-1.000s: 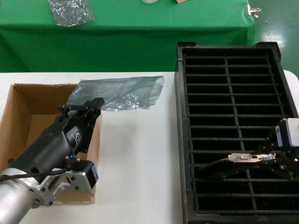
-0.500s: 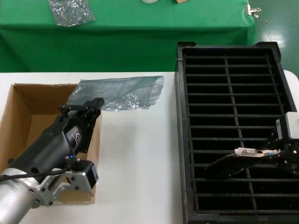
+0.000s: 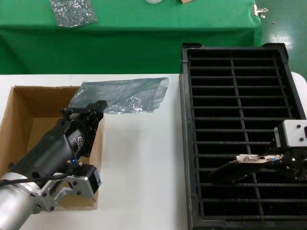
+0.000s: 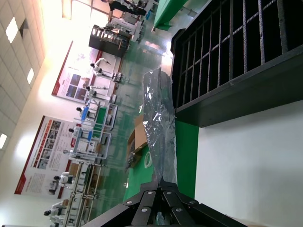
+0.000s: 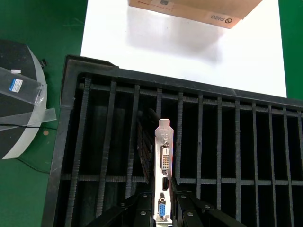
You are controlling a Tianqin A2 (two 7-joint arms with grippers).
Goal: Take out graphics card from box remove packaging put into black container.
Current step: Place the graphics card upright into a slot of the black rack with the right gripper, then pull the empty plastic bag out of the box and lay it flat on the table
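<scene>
Lowering the graphics card into a slot of the black container.
Pinched at its bracket by the right gripper, one card should be kept parallel to the ribs; one packaging is clamped by the left gripper over one box.

A flat white tabletop fills the lower part of the head view. Behind it, across the upper frame, stands a table draped in green cloth. A glossy green floor shows at the upper right. In the left wrist view, a pale ceiling with rectangular light panels occupies the upper left, above a wall carrying large printed posters. Metal shelving racks stand on the reflective floor.
</scene>
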